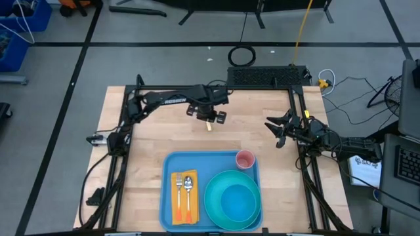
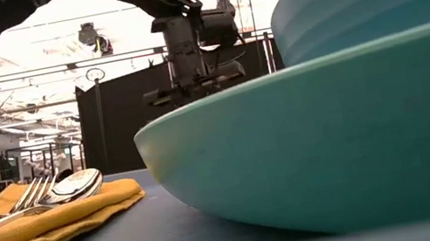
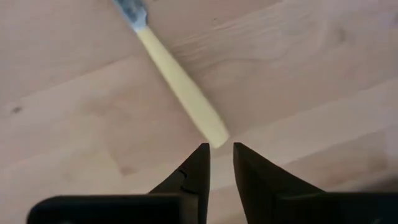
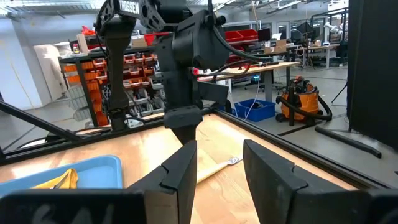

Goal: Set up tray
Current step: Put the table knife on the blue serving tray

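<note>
The tray (image 1: 167, 196) sits at the near middle of the wooden table (image 1: 138, 144), already loaded: yellow napkin (image 1: 184, 200) with fork (image 1: 178, 187) and spoon (image 1: 188, 185) on its left part, teal plate (image 1: 223, 203) with a bowl (image 1: 237, 202) nested in it on the right, pink cup (image 1: 245, 159) in the far right corner. Missing item is judged to be the knife (image 3: 180, 81), pale-handled, lying flat on bare wood beyond the tray. The left gripper (image 3: 217, 149) is hovering over the handle's end, fingers (image 3: 198, 163) narrowly apart, nothing held. For a clean pick, the jaws are best opened wider, turned to straddle the handle across its width, and lowered until the tips nearly touch the wood (handle is thin and flat, so a shallow or end-only pinch is likely to slip or flick it). Grasping nearer mid-handle is judged steadier. The right gripper (image 4: 219, 163) waits at the table's right edge, fingers apart, empty. Surface: light wood boards, black frame rails along both sides. Room: grey floor with dark tape lines, cables and a black mat behind the table, shelving with orange bins and workbenches farther back.
</note>
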You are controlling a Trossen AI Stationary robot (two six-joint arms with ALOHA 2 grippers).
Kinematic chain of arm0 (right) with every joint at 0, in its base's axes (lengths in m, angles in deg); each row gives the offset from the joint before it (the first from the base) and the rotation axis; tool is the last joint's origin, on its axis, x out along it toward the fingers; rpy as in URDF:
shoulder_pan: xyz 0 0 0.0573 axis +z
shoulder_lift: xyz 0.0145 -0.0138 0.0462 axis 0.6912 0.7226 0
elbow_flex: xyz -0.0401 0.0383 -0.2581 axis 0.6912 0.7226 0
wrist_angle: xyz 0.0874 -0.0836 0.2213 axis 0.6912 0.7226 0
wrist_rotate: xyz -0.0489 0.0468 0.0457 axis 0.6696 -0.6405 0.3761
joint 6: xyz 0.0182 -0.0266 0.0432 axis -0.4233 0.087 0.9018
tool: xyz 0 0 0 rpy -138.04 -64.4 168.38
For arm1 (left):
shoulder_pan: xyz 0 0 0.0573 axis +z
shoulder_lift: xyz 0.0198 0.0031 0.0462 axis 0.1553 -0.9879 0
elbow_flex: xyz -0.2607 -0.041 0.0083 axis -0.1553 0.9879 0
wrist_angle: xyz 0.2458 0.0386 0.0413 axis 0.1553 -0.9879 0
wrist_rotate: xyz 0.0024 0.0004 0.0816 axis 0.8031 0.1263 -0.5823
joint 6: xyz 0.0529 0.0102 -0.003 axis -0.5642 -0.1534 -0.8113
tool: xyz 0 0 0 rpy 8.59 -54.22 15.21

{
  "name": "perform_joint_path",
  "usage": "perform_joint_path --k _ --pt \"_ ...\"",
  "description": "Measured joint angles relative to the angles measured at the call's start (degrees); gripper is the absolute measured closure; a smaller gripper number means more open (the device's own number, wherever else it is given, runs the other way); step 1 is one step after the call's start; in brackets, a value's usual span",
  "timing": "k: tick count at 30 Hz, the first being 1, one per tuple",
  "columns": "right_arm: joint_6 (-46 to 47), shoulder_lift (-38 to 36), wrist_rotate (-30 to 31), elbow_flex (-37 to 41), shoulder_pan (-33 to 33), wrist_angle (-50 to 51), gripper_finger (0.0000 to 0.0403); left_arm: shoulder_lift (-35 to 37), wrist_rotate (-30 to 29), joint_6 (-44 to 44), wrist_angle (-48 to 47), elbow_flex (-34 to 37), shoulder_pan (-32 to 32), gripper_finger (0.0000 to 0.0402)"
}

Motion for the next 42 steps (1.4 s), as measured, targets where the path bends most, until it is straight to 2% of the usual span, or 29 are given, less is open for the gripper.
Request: perform_joint_path --k 6,9,26,30,36,42 --pt "0.0 0.0 0.01 0.01 0.0 -0.01 0.028 -1.57 -2.44 1.28 4.48 0.15 -0.47 0.0349" --pt "0.0 0.0 0.0 0.0 0.0 -0.02 0.028 -1.86 -4.25 3.84 5.42 0.15 -0.43 0.0346" --pt "0.0 -0.02 0.0 0.0 0.0 0.09 0.028 -2.08 -5.22 9.31 6.14 0.15 -1.0 0.0232" --pt "0.01 -0.02 0.0 0.0 0.0 0.1 0.028 -2.06 -4.41 13.19 5.44 1.3 -0.93 0.0234" --pt "0.01 -0.02 0.0 0.0 0.0 0.09 0.028 -2.06 -1.57 14.44 5.35 4.85 -0.91 0.0252" --pt "0.0 -0.02 0.0 0.02 0.0 0.11 0.028 -2.06 -1.58 15.13 9.66 8.48 -0.58 0.0265"
